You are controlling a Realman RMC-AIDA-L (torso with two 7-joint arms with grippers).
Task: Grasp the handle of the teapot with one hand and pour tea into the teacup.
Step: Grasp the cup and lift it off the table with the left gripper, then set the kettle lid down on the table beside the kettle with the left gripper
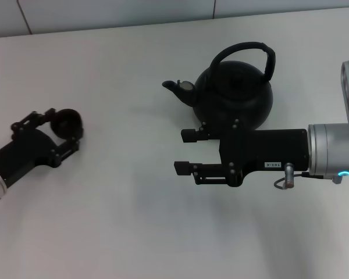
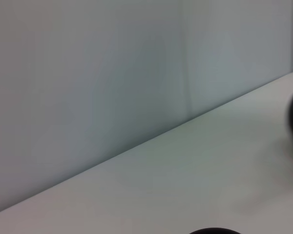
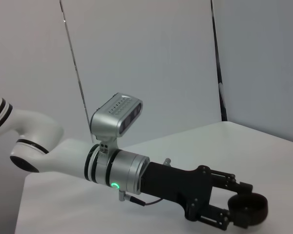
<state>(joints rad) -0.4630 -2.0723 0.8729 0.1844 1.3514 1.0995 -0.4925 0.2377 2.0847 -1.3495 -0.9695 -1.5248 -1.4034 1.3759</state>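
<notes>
Black and squat, the teapot (image 1: 235, 96) stood on the white desk (image 1: 134, 221), its handle (image 1: 247, 52) arching free. Just before it the right claw (image 1: 185, 151) reached leftward, fingers apart, holding nothing. At far left the left claw (image 1: 61, 132) was clamped on the teacup (image 1: 66, 121).

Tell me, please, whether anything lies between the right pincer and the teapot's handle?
Nothing visible does. The right pincer, open, hovers in front of the teapot; the handle arches free above it. The teacup sits far off, in the left pincer.
</notes>
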